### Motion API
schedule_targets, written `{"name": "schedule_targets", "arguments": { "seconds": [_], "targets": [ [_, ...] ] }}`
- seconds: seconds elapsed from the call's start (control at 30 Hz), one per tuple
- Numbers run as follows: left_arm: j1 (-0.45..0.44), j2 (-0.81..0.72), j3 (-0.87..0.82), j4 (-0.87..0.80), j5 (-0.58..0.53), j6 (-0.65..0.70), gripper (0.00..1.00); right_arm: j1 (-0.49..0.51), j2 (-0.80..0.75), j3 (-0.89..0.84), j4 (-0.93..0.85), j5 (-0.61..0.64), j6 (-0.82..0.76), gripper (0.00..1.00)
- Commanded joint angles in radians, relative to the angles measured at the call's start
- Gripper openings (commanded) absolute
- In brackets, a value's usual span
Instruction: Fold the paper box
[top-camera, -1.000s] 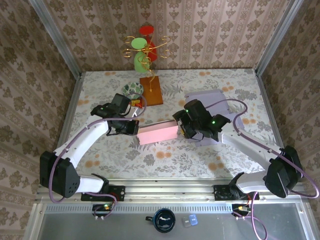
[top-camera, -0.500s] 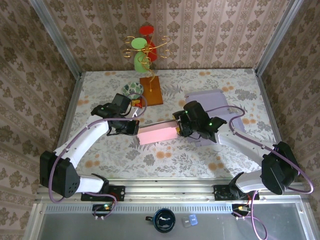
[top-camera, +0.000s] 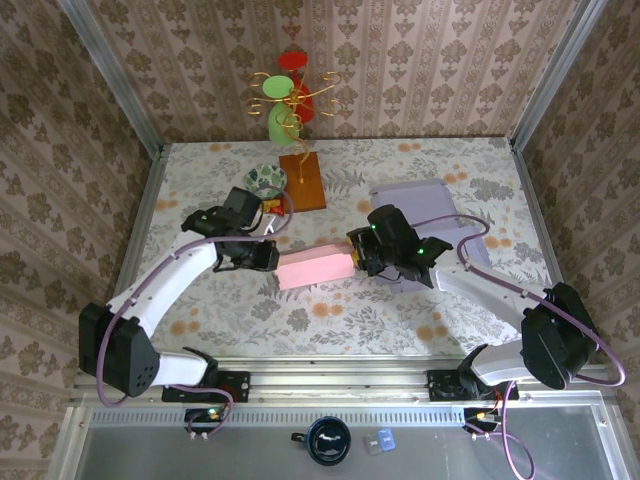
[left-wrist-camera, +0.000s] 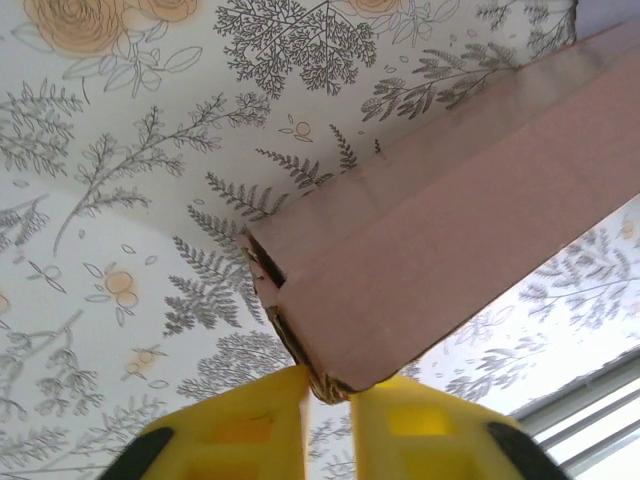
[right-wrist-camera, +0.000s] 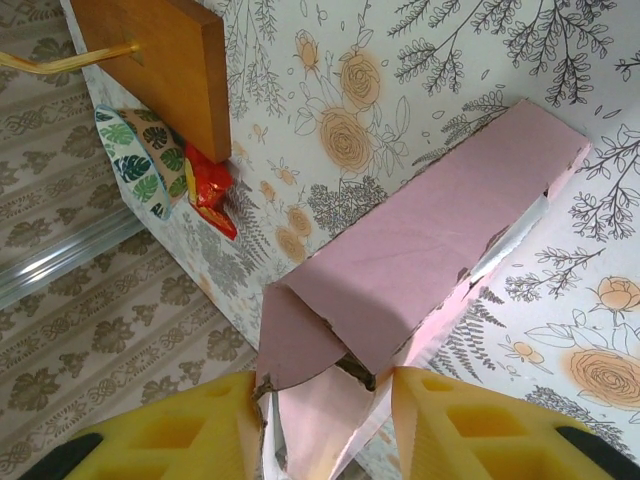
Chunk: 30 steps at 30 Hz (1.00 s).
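with left gripper (left-wrist-camera: 330, 388) slightly open at the paper box (left-wrist-camera: 450, 230) corner, tuck end flap (right-wrist-camera: 296, 340) squarely between half-open right gripper (right-wrist-camera: 328, 400) fingers.

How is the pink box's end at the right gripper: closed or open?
Open: the pink box has loose flaps sticking out at the right gripper.

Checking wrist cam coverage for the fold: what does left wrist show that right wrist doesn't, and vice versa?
Left wrist: one end of the pink box, its corner at the narrow gap between the left jaws, and a metal rail. Right wrist: the box's loose end flaps between the wider-set right jaws, a wooden base, leaf-patterned bowl, red packet. Both: the box and floral tablecloth.
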Motion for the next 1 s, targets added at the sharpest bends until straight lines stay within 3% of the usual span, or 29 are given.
{"name": "schedule_targets", "arguments": {
  "seconds": [0.0,0.17,0.3,0.43,0.73,0.97],
  "targets": [
    [0.023,-0.072,0.001,0.002,0.069,-0.123,0.23,-0.004,0.036,-0.02,-0.046,0.029,-0.014,0.39],
    [0.081,-0.191,-0.056,0.11,0.121,-0.389,0.27,-0.004,0.041,-0.02,-0.053,0.026,-0.014,0.38],
    [0.082,-0.292,-0.17,0.229,0.057,-0.71,0.29,-0.003,0.044,-0.02,-0.055,0.023,-0.015,0.38],
    [0.082,-0.327,-0.245,0.356,0.041,-0.883,0.32,0.0,0.043,-0.021,-0.058,0.022,-0.015,0.37],
    [0.088,-0.277,-0.315,0.469,0.081,-0.97,0.32,0.002,0.042,-0.022,-0.056,0.022,-0.014,0.37],
    [0.086,-0.277,-0.34,0.429,0.096,-0.96,0.29,0.002,0.042,-0.028,-0.054,0.022,-0.013,0.37]
  ]
}}
